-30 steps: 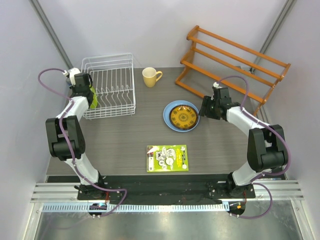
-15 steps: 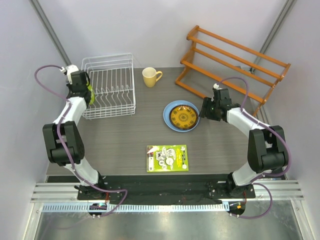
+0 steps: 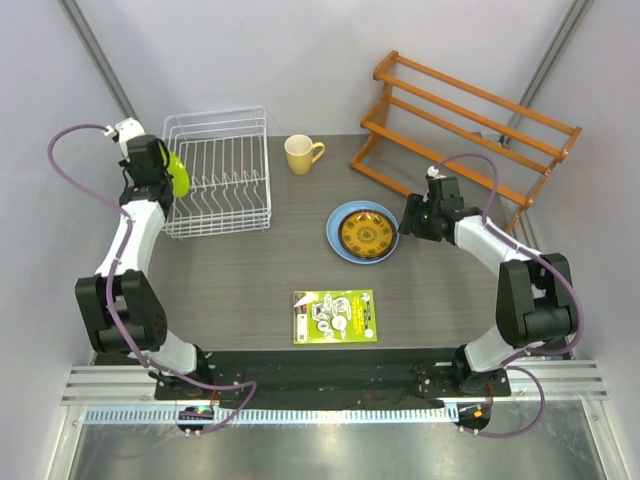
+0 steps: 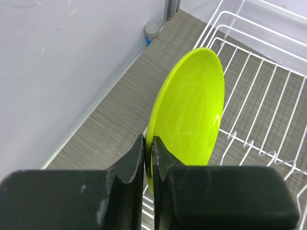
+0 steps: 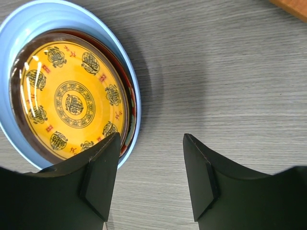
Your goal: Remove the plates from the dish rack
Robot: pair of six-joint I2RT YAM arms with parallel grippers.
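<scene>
The left hand (image 4: 148,149) is clenched on the green plate's (image 4: 192,110) rim, holding it on edge above the rack's (image 4: 268,91) left edge, probably to lift it clear. The right hand (image 5: 151,139) hangs released just beside the stacked plates (image 5: 72,103) on the worktop (image 5: 216,72).

at the table's (image 3: 260,290) far left corner, white wire dish rack (image 3: 225,190); over its left rim, lime green plate (image 3: 181,176) on edge in left gripper (image 3: 169,172). near mid-table, yellow patterned plate (image 3: 366,232) stacked in light blue plate (image 3: 335,228), right gripper (image 3: 404,226) just beside.
</scene>
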